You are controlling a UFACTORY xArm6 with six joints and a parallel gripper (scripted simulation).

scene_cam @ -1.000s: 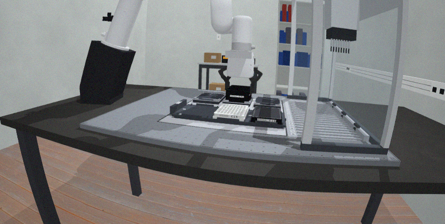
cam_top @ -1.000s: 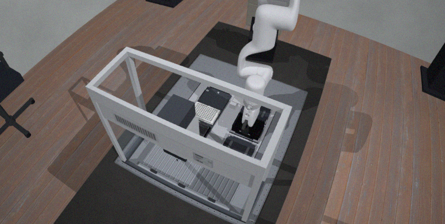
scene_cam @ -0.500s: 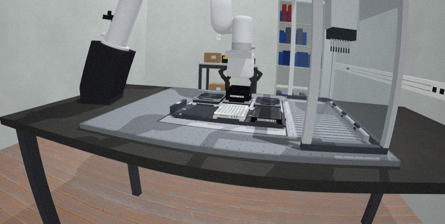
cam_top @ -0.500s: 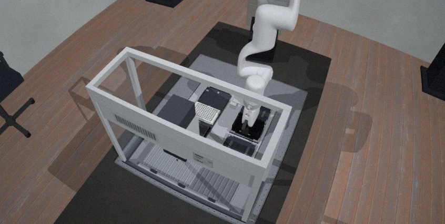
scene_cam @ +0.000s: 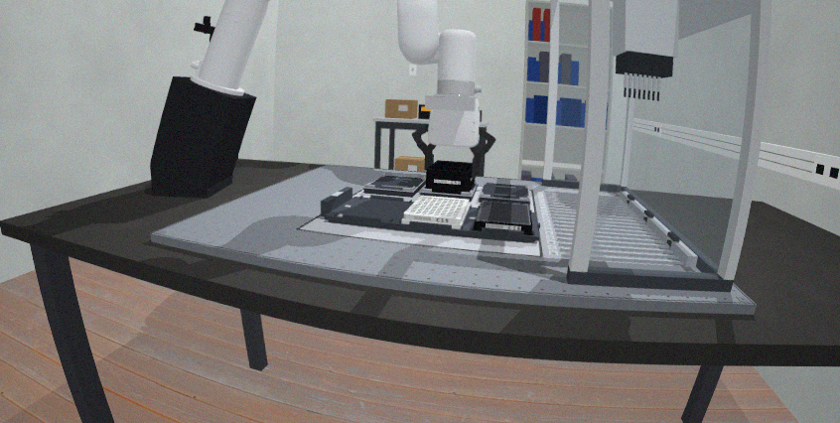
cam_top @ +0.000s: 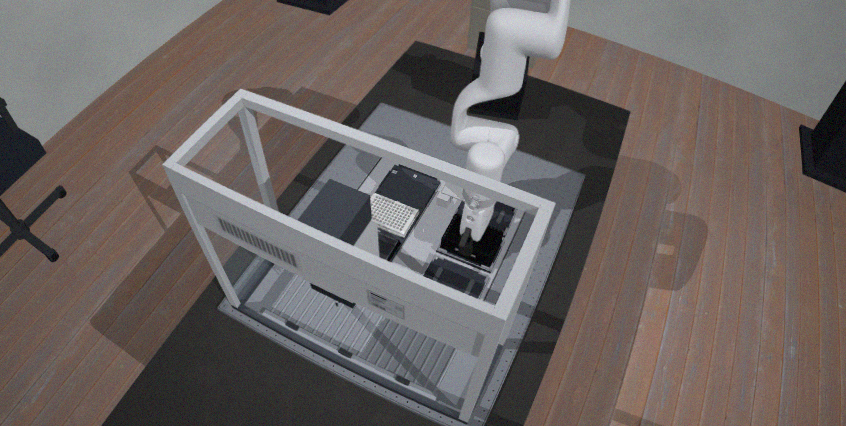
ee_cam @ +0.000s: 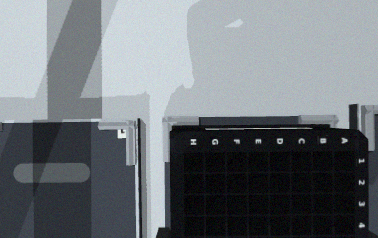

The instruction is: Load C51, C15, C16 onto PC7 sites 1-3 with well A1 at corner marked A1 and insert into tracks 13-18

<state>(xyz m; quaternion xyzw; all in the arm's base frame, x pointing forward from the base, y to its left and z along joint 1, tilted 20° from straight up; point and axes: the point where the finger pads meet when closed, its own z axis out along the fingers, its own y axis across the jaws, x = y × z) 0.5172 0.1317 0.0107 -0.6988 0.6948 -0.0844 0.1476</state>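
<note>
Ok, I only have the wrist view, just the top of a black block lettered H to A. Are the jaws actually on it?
Observer: Yes. The exterior view shows the gripper shut on the deep-well block C51, jaws straddling it; the block looks to be resting in its nest.
Operator: Is site 1 free for it?
Observer: Yes. On carrier PC7, the site next to the handle holds no plate.
Operator: And the other two sites?
Observer: The white C15 sits on the middle site, and a dark plate on the far one.
</note>
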